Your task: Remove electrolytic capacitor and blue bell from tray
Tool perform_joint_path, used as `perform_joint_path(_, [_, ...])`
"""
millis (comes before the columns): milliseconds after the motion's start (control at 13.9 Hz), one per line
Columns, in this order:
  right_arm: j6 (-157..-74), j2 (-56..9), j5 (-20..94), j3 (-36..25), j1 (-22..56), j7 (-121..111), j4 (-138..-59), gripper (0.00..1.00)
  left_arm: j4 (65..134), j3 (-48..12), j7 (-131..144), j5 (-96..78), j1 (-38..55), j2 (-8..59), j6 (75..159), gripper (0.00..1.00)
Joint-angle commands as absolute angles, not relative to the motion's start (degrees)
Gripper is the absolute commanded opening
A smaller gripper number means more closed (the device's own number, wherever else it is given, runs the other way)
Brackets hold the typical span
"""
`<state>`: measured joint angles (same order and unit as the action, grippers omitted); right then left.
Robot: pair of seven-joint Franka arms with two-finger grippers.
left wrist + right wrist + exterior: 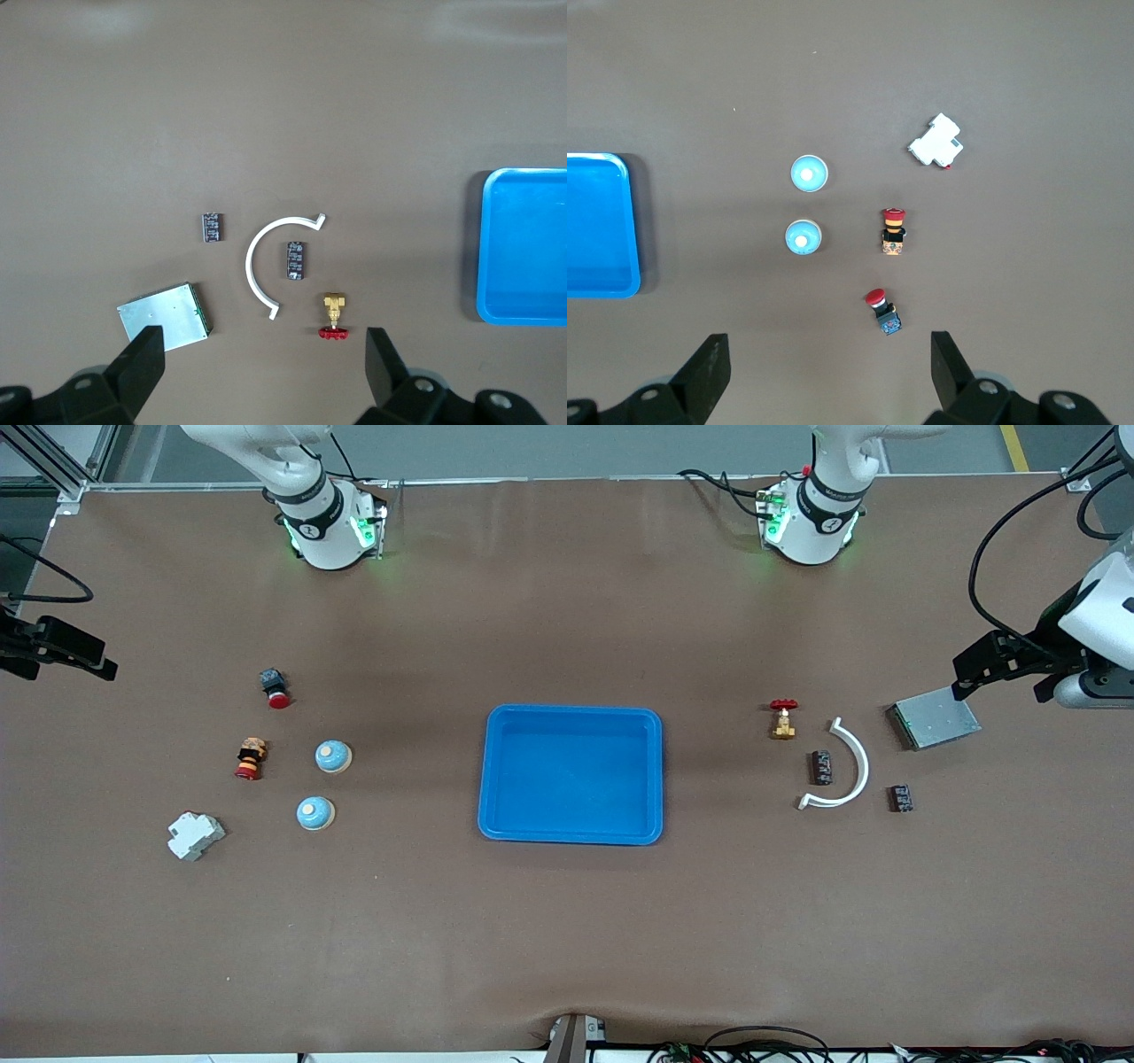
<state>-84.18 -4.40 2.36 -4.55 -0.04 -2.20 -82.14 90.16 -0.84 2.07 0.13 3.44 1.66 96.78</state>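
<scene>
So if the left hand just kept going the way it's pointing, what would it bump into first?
Probably bare table: the left hand, open, points down between the red-handled valve and metal box. Depth is hard to judge.

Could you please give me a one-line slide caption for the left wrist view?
Open left end effector above two capacitors, a white arc, brass valve and metal box.
</scene>
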Motion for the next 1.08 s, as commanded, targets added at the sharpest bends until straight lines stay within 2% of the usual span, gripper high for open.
perform_joint_path(0, [-84.2,-3.25,3.25,-4.92,0.18,-1.14,-82.79,1.0,88.86,-1.05,1.93,1.32,3.52,1.93,95.63,1.0])
perform_joint_path(1010, [-84.55,-3.16,4.66,-4.83,-0.18,1.23,-82.88,1.0,88.77,-1.05,2.02,1.32,3.6,2.02,95.62,1.0])
